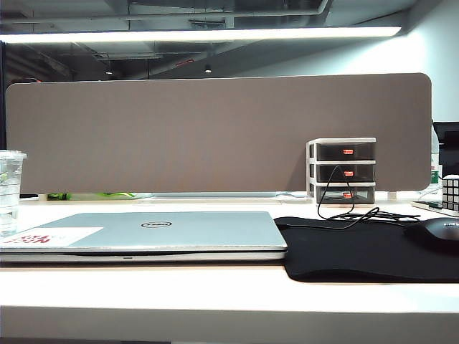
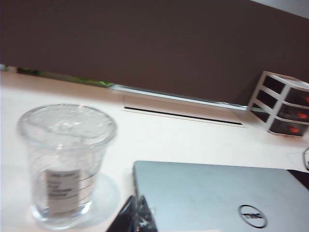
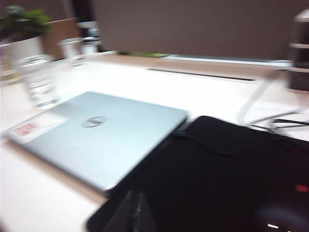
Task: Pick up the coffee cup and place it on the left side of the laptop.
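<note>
The small clear plastic coffee cup (image 1: 10,190) with a clear lid and a white label stands upright on the white desk (image 1: 215,287), at the far left edge of the exterior view, just beside the left end of the laptop and slightly behind it. Nothing grips it. In the left wrist view the coffee cup (image 2: 66,164) sits free on the desk, apart from the laptop's corner.

The wide, thin silver laptop (image 1: 150,233) lies closed and flat on the desk, its round dark logo facing up and a white sticker with red lettering at its left end. To its right, touching or nearly touching its edge, lies a black mouse pad (image 1: 358,251) with a dark mouse (image 1: 436,233) on its right part and a black cable looping across it.

Behind the pad, against the brown-grey partition panel (image 1: 215,132), stands a small white stacked drawer unit (image 1: 343,170) with three dark drawers.

The left gripper (image 2: 136,216) shows only as dark fingertips pressed together, shut and empty, near the laptop's corner and close to the cup. The right gripper (image 3: 131,215) appears as blurred dark fingertips, close together, above the near edge of the mouse pad; it holds nothing.
</note>
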`<action>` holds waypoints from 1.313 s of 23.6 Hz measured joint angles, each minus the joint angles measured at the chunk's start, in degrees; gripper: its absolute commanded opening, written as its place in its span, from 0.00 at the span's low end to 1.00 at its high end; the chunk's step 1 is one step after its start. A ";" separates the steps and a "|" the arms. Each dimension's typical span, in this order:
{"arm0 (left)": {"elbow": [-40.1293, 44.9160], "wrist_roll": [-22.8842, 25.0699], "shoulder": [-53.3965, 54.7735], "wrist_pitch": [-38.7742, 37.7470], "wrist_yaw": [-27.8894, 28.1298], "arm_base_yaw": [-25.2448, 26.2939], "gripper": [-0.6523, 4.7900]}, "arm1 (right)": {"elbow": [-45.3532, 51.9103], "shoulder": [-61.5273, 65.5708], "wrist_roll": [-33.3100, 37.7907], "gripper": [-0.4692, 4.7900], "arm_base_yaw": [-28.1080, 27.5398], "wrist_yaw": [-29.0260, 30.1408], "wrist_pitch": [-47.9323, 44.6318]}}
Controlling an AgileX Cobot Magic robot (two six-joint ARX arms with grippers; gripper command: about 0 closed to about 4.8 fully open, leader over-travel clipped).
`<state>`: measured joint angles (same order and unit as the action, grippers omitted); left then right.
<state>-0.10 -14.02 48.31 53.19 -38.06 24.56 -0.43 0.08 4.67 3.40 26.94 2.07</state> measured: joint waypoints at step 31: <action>-0.28 5.99 -48.26 -45.03 14.21 -13.16 0.11 | 0.02 0.00 -6.10 0.09 -0.02 -22.05 -4.74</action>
<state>-0.38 -8.03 0.05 8.16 -23.86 11.40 -0.40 0.08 -1.43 3.38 4.89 -2.68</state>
